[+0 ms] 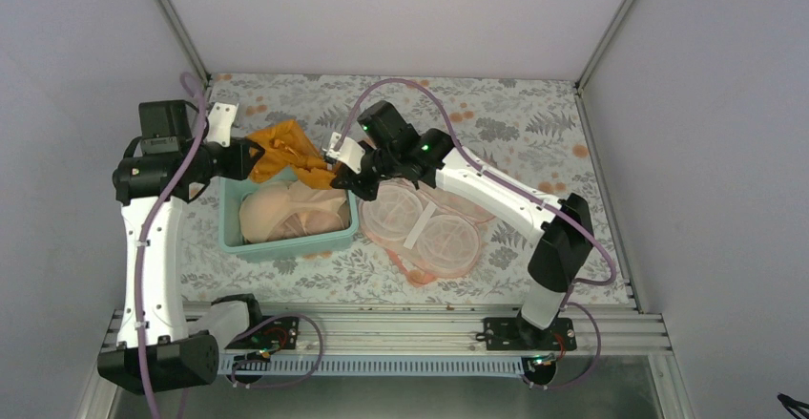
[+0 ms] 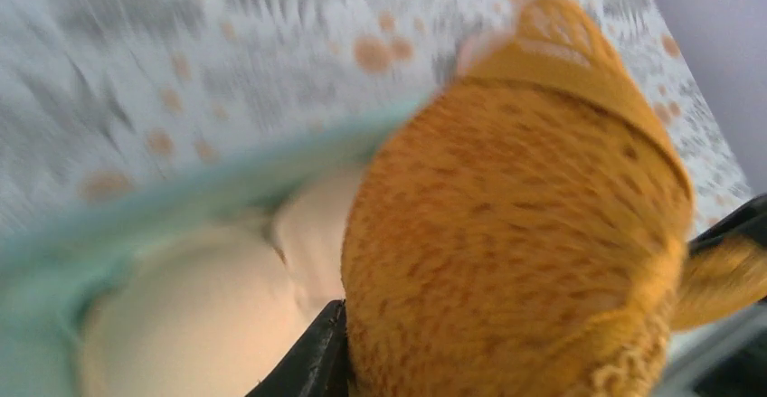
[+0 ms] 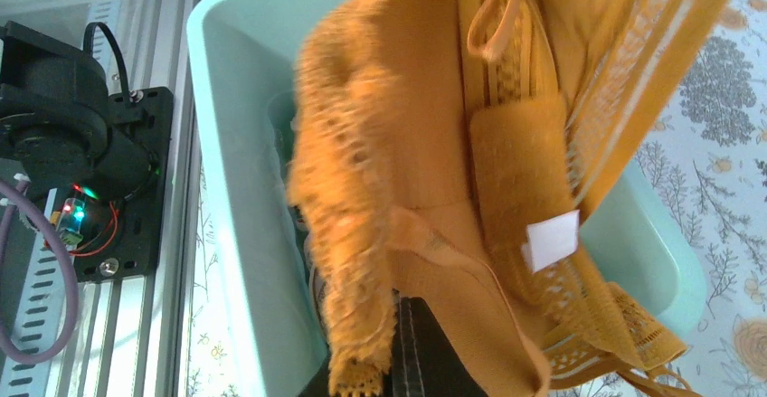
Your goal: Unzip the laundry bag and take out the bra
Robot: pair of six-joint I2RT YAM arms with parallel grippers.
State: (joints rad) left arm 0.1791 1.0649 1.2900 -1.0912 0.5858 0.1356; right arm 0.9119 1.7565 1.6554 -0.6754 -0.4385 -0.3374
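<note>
Mustard-orange padded fabric, the bra [image 1: 284,152], hangs over the 12 o'clock rim of a teal plastic tub [image 1: 286,247], out of the bag and strung between the two arms. At the bra's 9 o'clock end sits the left tool [image 1: 256,158]. In the left wrist view, which is blurred, one orange cup [image 2: 516,234] bulges between its dark fingers [image 2: 312,361], one finger on each side, but I cannot tell whether they press the cloth or merely flank it. At the bra's 4 o'clock end the right tool [image 1: 342,178] is grasping the fabric. In the right wrist view the lace-edged band [image 3: 407,144] bunches at its black finger [image 3: 418,352] and stretches away above the tub's pale wall [image 3: 244,144], a small white label [image 3: 552,239] showing on the back closure. Pale peach-beige bras [image 1: 286,211] fill the tub below, and they appear as soft cream domes [image 2: 181,316] in the left wrist view. The oval pale pink mesh laundry bag [image 1: 429,233] lies flat on the leaf-patterned counter [image 1: 534,123] at 3 o'clock of the tub, just beside it. Its two translucent round inner cups [image 1: 393,211] are exposed side by side, running toward 4 o'clock. The right arm reaches across the bag's 12 o'clock end.
</note>
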